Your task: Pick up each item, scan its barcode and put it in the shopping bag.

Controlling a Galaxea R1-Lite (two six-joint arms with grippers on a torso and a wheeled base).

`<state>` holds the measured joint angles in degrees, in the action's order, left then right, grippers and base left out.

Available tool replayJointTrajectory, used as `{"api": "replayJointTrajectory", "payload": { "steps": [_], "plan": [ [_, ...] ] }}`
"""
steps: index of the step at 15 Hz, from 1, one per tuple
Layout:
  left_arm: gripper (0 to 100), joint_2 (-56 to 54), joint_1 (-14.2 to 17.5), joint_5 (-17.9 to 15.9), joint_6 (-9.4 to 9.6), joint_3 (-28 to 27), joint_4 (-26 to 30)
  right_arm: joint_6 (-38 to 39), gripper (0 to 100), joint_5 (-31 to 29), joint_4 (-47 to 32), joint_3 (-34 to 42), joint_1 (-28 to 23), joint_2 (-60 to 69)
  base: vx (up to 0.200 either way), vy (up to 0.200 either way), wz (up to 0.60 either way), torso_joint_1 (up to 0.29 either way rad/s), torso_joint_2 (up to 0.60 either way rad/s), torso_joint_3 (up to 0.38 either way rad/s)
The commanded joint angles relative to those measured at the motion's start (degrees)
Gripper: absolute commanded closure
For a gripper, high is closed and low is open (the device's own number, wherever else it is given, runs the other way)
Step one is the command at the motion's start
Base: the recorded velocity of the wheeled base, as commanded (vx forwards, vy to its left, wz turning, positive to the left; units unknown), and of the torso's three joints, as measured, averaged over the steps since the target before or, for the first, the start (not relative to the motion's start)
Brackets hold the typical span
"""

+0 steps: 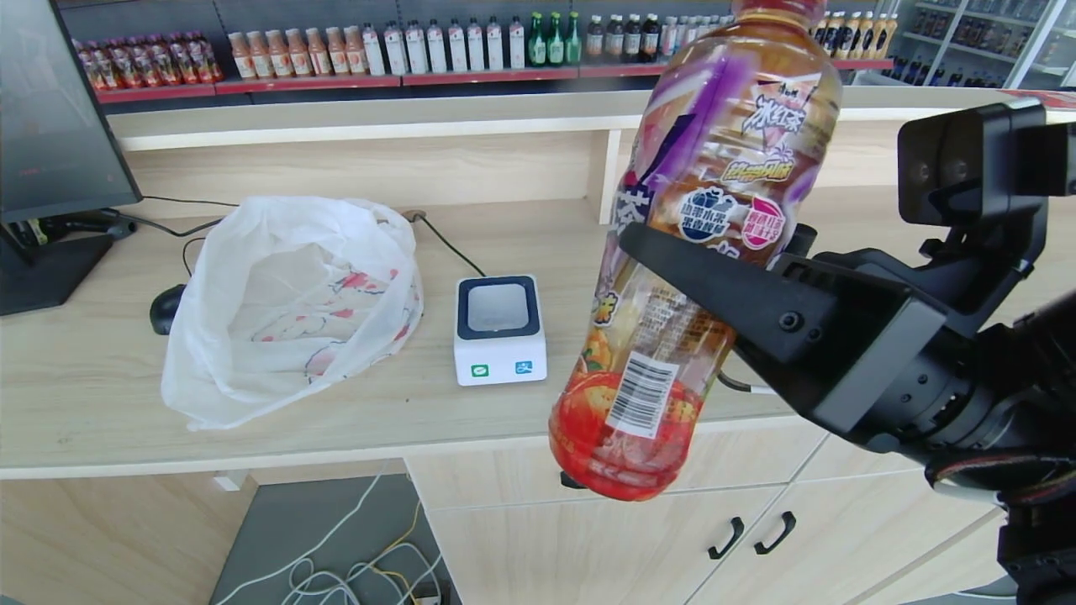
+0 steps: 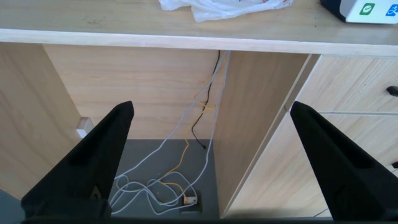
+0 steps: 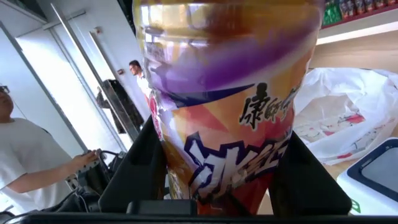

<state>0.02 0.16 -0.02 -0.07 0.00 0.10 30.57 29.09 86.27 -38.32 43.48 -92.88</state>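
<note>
The right hand (image 1: 664,252) holds the drink bottle (image 1: 723,168), tipped, up in the air. The scanner (image 1: 499,328) sits lower, to the hand's left. The barcode (image 1: 641,395) looks turned away from it, so the scan may miss. The left hand (image 2: 211,106) is wide open.

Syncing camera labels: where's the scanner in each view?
Head view: scanner mid-counter, between the bag and the held bottle.
Left wrist view: scanner on the counter, along from the bag.
Right wrist view: scanner behind the bottle, next to the bag.
Shared landmark: the bag.
</note>
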Motion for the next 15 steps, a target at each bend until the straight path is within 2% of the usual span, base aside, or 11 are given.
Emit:
{"api": "replayJointTrajectory", "payload": {
  "steps": [1,8,11,15],
  "plan": [
    [0,0.0,0.0,0.0,-0.01,0.0,0.0,0.0,100,0.0,0.0,0.1,0.0,-0.1,0.000,0.000,0.00,0.000,0.00,0.000],
    [0,0.0,0.0,0.0,-0.01,0.0,0.0,-0.4,100,-0.2,-0.1,0.0,-0.1,-0.5,0.000,0.000,0.00,0.000,0.00,0.000],
    [0,0.0,0.0,0.0,-0.01,0.0,0.0,-4.0,100,-1.2,-0.2,0.4,-0.4,-1.1,0.000,0.000,0.00,0.000,0.00,0.000],
    [0,0.0,0.0,0.0,-0.01,0.0,0.0,-10.4,100,-12.8,-0.3,0.7,-0.5,-3.6,0.000,0.000,0.00,0.000,0.00,0.000]
  ]
}}
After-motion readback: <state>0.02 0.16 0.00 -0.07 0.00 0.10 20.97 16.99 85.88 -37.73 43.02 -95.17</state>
